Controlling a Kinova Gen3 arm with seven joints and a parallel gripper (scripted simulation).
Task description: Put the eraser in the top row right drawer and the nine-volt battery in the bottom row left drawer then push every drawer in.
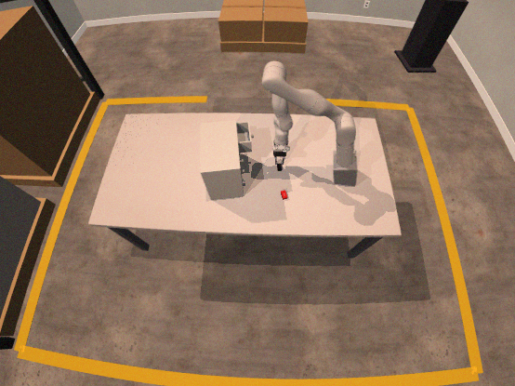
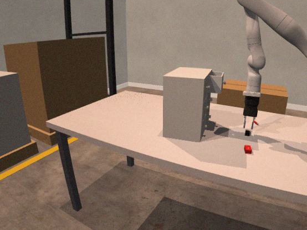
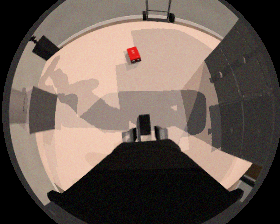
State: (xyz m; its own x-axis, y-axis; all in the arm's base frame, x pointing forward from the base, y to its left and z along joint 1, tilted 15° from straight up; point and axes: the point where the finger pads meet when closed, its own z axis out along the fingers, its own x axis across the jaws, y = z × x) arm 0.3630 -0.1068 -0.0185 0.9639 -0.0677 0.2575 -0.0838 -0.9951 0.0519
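Observation:
The grey chest point(image 1: 224, 186) point(image 2: 183, 106) point(image 3: 240, 75) stands upright. Its top-row right drawer point(image 2: 216, 83) is pulled well out; its contents cannot be made out. A dark shape point(image 2: 211, 126) juts low from the front, perhaps a drawer partly out in shadow. A small black block point(image 1: 279, 167) point(image 2: 247, 133) point(image 3: 144, 121), seemingly the eraser, is on the table in front of the chest. My gripper point(image 1: 279, 161) point(image 2: 248, 127) point(image 3: 145, 132) points down just above it, open, its fingertips to either side.
A red block point(image 1: 283, 194) point(image 2: 247, 149) point(image 3: 133, 54) lies on the table point(image 1: 158, 159) point(image 2: 130, 122), towards the exterior camera from the gripper. A thin red thing point(image 2: 256, 122) lies behind the gripper in that view. The arm's base point(image 1: 345, 173) stands on the side opposite the chest.

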